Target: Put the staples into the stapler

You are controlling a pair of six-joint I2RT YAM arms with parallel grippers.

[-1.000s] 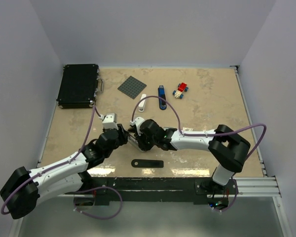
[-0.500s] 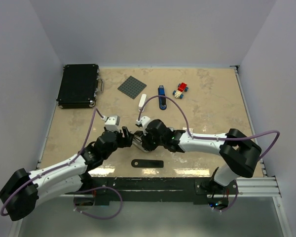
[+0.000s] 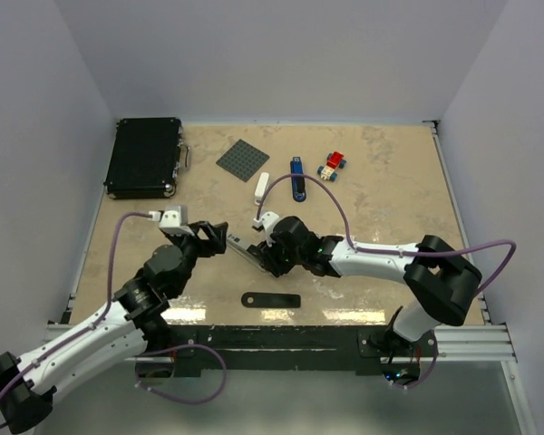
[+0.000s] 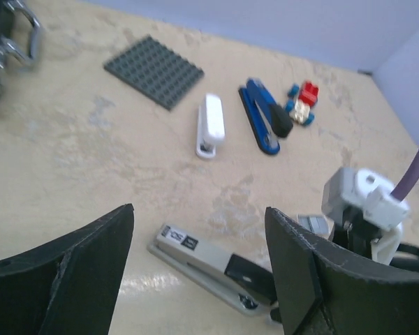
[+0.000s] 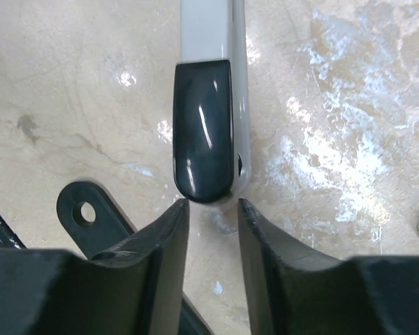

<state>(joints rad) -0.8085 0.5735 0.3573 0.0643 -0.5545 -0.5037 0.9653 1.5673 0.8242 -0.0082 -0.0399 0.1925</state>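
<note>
A grey stapler point(image 4: 202, 256) with a black rear cap lies flat on the table; it also shows in the top view point(image 3: 243, 246) and the right wrist view point(image 5: 204, 84). My right gripper point(image 5: 211, 209) is slightly open, its tips right at the stapler's black end, not clamped on it. In the top view my right gripper point(image 3: 263, 256) is on the stapler's near end. A small grey staples piece point(image 4: 314, 225) lies by my right wrist. My left gripper point(image 4: 197, 213) is wide open and empty, up and left of the stapler, as the top view point(image 3: 214, 232) shows.
A white stapler point(image 3: 262, 188), a blue stapler point(image 3: 297, 178), a toy-brick car point(image 3: 332, 165) and a grey baseplate point(image 3: 243, 159) lie at the back. A black case point(image 3: 144, 156) sits back left. A flat black strip point(image 3: 270, 300) lies near the front edge.
My left gripper has drawn back to the left, away from the stapler, and is open. My right gripper stays at the stapler, which now lies flat.
</note>
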